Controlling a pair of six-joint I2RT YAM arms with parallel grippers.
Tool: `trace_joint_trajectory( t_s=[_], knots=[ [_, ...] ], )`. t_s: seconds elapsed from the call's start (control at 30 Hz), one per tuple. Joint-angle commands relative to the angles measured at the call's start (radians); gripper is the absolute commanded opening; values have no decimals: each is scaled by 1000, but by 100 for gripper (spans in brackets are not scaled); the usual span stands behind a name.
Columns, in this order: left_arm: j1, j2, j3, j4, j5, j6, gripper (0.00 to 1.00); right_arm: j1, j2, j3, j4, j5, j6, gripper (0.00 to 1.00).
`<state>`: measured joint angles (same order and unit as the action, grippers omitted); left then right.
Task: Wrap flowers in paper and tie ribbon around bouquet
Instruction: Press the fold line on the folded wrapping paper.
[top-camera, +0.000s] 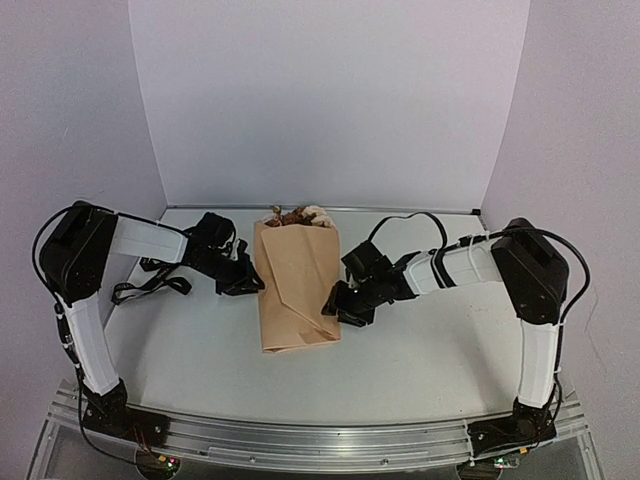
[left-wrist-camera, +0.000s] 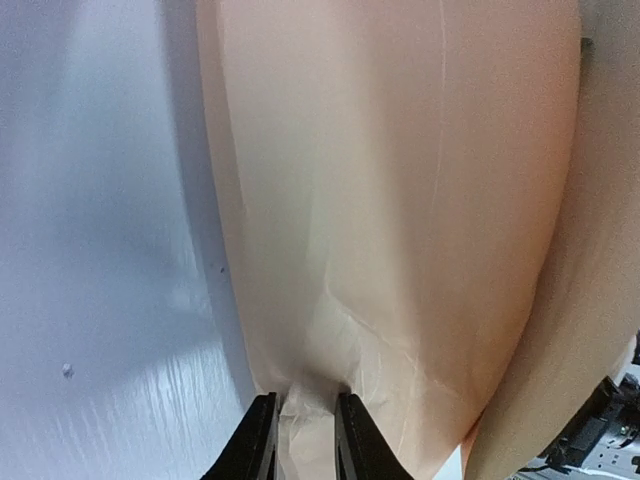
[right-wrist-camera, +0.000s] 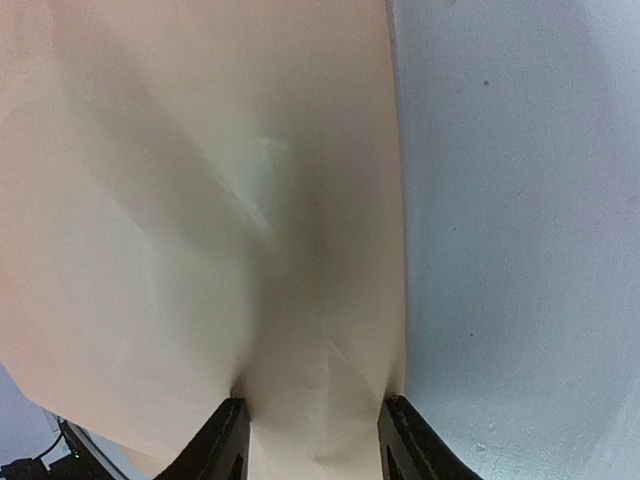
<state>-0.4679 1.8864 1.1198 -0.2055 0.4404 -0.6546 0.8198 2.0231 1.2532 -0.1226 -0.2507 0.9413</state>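
Note:
The paper (top-camera: 295, 290) lies folded lengthwise around the flowers (top-camera: 300, 214), whose cream and brown blooms stick out at its far end. My left gripper (top-camera: 250, 281) is at the paper's left edge. In the left wrist view it (left-wrist-camera: 305, 440) is shut on a crumpled pinch of paper (left-wrist-camera: 400, 200). My right gripper (top-camera: 336, 306) is at the right edge, lower down. In the right wrist view its jaws (right-wrist-camera: 312, 440) stand wider, and a creased fold of paper (right-wrist-camera: 200, 200) fills the gap and touches both fingers. I see no lettered ribbon for certain.
A black strap-like loop (top-camera: 150, 285) lies on the white table (top-camera: 420, 360) under the left arm; I cannot tell whether it is ribbon or cable. White walls close the back and sides. The table's near edge is a metal rail (top-camera: 320, 440).

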Motion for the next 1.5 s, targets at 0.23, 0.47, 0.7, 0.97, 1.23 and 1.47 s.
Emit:
trace_joint_trajectory(
  t_s=[0.23, 0.47, 0.7, 0.97, 1.23, 1.47],
  knots=[
    [18, -274, -109, 58, 13, -76, 28, 22, 45, 73, -82, 42, 1, 47],
    [18, -189, -132, 348, 161, -171, 42, 28, 55, 92, -92, 42, 1, 47],
    [14, -64, -78, 437, 213, -199, 44, 29, 55, 97, -94, 42, -1, 47],
    [14, -15, -44, 429, 200, -198, 11, 30, 17, 104, -94, 20, -47, 51],
    [14, -23, -15, 285, 111, -121, 0, 0, -34, 96, -35, -90, -103, 52],
    [15, 0, -20, 220, 40, -66, 0, -43, -21, 38, 161, -248, -15, 36]
  ],
)
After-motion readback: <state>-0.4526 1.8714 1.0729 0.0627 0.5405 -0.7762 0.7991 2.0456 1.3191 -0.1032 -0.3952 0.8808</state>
